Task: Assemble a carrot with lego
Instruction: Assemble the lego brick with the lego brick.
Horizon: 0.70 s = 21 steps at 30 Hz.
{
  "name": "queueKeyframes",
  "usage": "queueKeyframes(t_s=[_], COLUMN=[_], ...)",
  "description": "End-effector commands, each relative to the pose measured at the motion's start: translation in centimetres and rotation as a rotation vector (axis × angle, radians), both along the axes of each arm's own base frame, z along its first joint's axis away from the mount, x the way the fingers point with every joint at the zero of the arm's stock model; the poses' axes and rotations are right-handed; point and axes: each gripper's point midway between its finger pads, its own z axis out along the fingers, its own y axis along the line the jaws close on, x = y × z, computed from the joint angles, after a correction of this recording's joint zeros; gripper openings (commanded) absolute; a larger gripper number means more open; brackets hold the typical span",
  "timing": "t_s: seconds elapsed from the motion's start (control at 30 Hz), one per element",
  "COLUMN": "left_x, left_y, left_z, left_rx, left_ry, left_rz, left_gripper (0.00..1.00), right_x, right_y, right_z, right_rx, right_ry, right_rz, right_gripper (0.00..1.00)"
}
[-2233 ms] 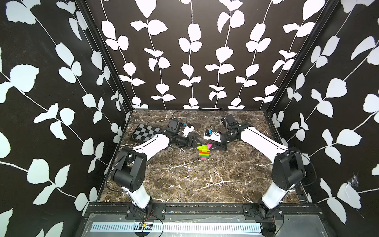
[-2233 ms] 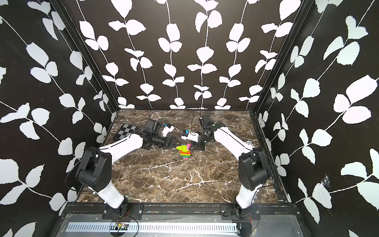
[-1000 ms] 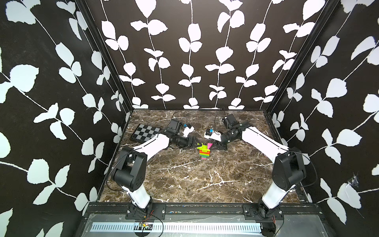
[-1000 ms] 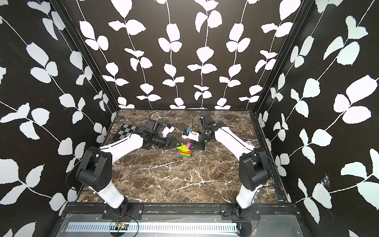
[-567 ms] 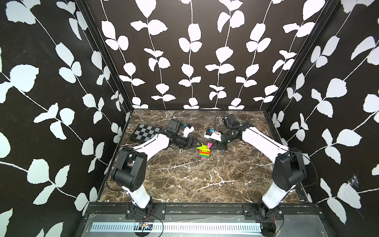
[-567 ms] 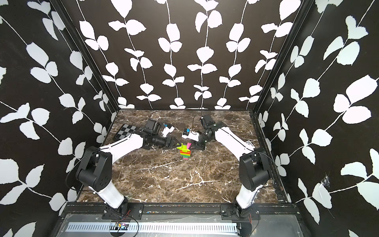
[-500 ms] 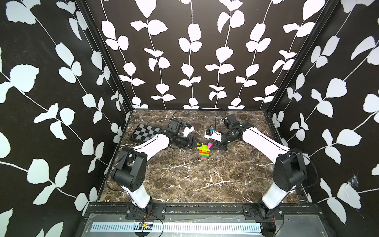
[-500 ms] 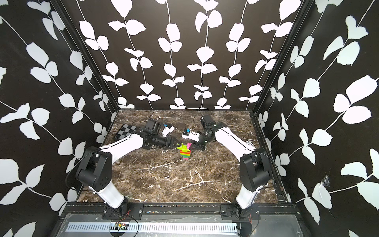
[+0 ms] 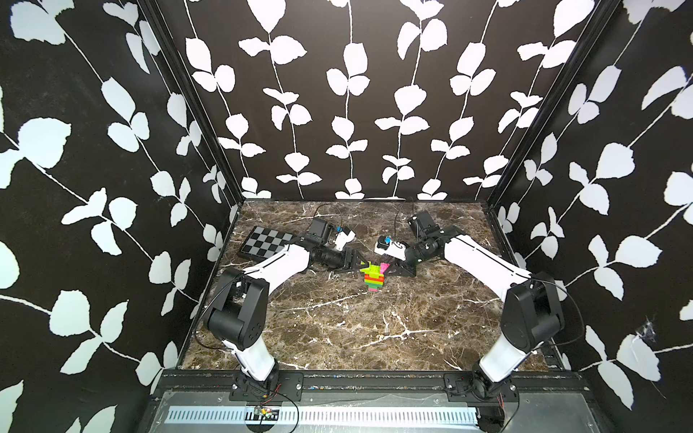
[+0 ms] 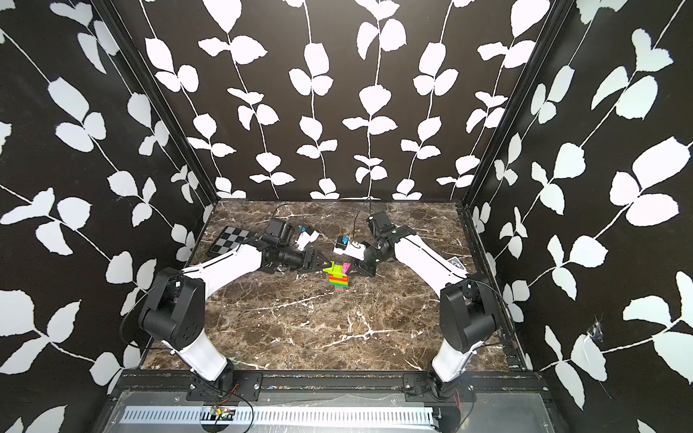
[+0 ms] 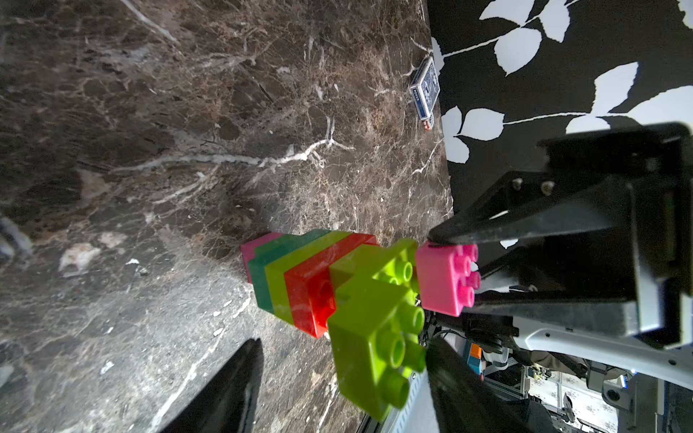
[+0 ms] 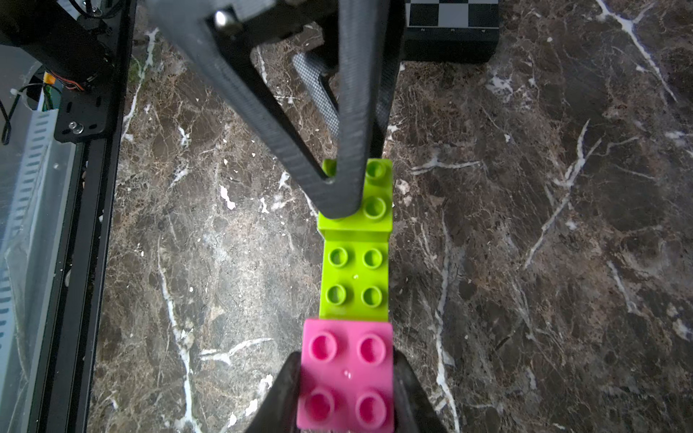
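The carrot (image 9: 373, 279) stands on the marble at mid-table, banded pink, green, lime and red with two lime bricks (image 12: 354, 277) at its top. My right gripper (image 12: 345, 363) is shut on a pink brick (image 12: 347, 375), held side by side against the lime end, studs facing the same way (image 11: 444, 279). My left gripper (image 11: 343, 345) straddles the outer lime brick (image 11: 375, 337). One of its fingers (image 12: 337, 187) rests on the studs, while the other stands off with a visible gap. In both top views the two grippers (image 9: 362, 262) (image 10: 350, 268) meet over the carrot's lime end.
A black-and-grey checkered board (image 9: 268, 243) lies at the back left, behind the left arm. A small blue card box (image 11: 425, 90) sits against the right wall. Patterned walls close in three sides, and a black rail (image 9: 375, 382) runs along the front edge.
Over the last second nothing visibly moves. Two seconds ago the right gripper and its pink brick stood slightly farther left.
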Motion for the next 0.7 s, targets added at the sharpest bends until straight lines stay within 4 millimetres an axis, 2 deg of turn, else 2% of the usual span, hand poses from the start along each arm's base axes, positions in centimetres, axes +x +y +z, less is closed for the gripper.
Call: queueKeyframes(t_s=[0.0,0.03,0.67], left_x=[0.1,0.0,0.0], left_y=[0.0,0.0,0.1], left_z=[0.7,0.7,0.0], left_rx=[-0.006,-0.007,0.003], left_ry=[-0.017,-0.016,-0.006], left_rz=[-0.012,-0.013,-0.011], left_gripper=[0.71,0.71,0.71], right_x=[-0.2,-0.7,-1.0], right_y=[-0.4,-0.7,-1.2], right_z=[0.4,-0.6,-1.9], right_rx=[0.005,-0.011,-0.036], right_ry=[-0.011,0.015,0.029], right_rz=[-0.022,-0.026,-0.054], right_gripper=[0.09,0.09,0.09])
